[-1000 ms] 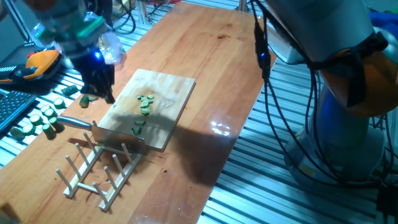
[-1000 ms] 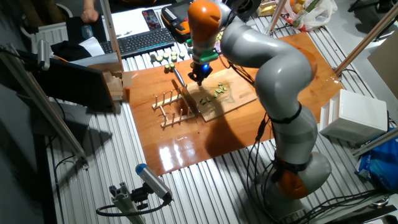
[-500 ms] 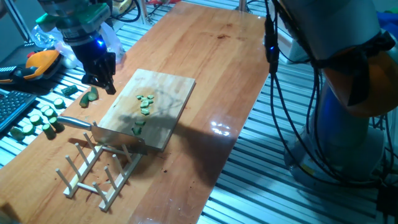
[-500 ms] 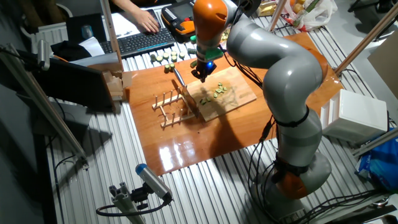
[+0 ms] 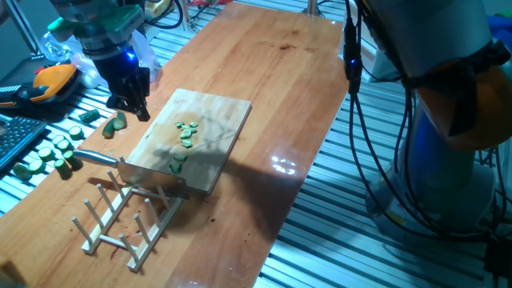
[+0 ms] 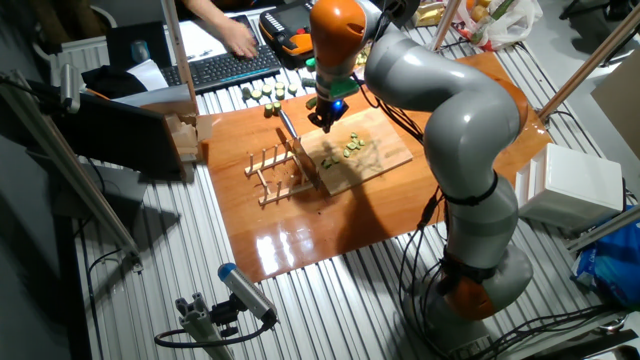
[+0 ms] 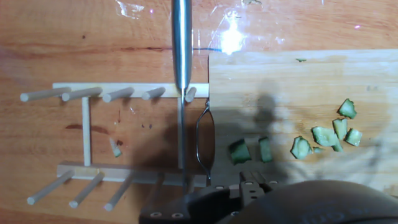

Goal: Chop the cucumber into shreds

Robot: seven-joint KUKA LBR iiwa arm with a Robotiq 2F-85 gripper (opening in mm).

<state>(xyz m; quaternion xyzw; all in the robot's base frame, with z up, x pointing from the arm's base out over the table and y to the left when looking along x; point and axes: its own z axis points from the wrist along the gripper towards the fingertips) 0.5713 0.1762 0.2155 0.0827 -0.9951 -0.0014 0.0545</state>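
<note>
A: On the cutting board (image 5: pixel 210 120), shreds (image 5: pixel 187 133) lie in a loose line running along its length.

B: Gripper (image 5: pixel 128 102) hovers off the board's corner; its jaws are shut.

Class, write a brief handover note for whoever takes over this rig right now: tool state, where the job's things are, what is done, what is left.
Tool: raised over the table beside the cutting board, holding nothing; fingers are close together, shut.
Knife: parked in the wooden rack, handle toward the table's far edge.
Cucumber bits: lying in two small groups on the board.
Done: slice cut into rough pieces, knife put away.
Left: pieces are chunky, arguably not shreds yet; finer chopping may be needed.
</note>
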